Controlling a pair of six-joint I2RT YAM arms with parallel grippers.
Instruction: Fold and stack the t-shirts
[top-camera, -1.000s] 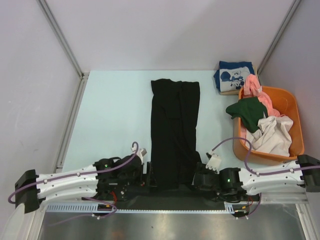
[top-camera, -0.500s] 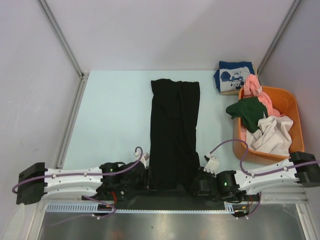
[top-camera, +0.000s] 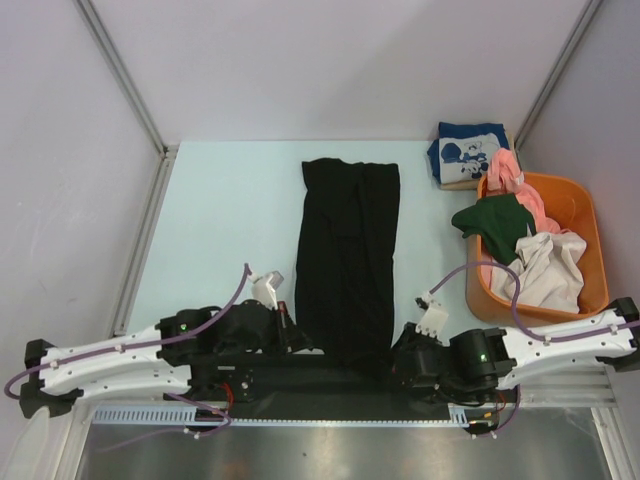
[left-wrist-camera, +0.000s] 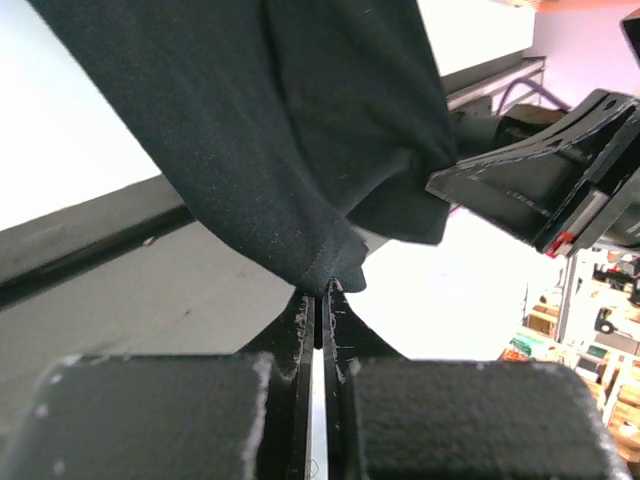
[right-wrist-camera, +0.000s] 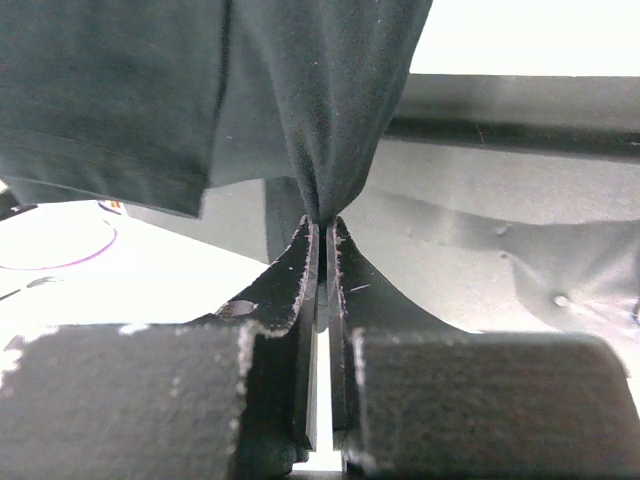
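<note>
My left gripper (left-wrist-camera: 322, 292) and right gripper (right-wrist-camera: 322, 228) are each clamped on a near corner of the black t-shirt (top-camera: 348, 250), a long strip on the table (top-camera: 220, 220) running near to far. Holding both corners should keep the hem level for the fold.

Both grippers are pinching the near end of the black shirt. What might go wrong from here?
1. Slip: the left gripper and right gripper each hold only a small bunch of the black shirt at their fingertips, so the cloth may pull out when lifted.
2. Bump: the right arm lies close to the basket; a wide swing might knock it.
3. Creases: the pinched corners are bunched, so the fold may come out uneven.
</note>
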